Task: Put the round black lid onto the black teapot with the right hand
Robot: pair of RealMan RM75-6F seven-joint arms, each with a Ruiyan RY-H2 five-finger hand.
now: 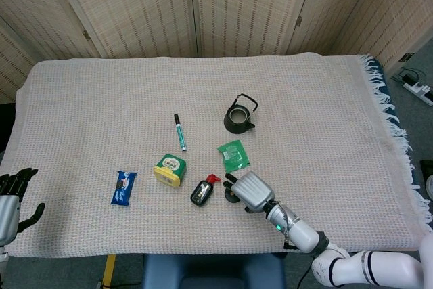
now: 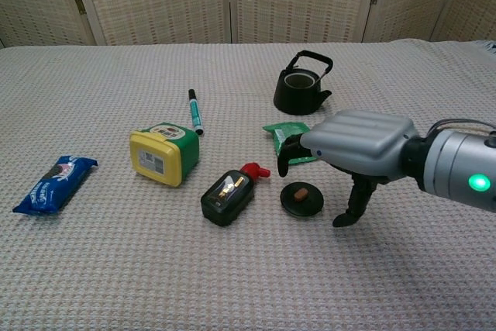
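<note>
Right robot hand (image 2: 353, 149) open, empty, over round black lid (image 2: 301, 198).

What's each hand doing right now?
Left hand: open, holding nothing.
Right hand: open, over the lid, not gripping it.

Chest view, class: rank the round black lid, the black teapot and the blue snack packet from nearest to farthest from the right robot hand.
1. Round black lid, directly beneath the right robot hand.
2. Black teapot, behind it, farther up the table.
3. Blue snack packet, far left.
</note>
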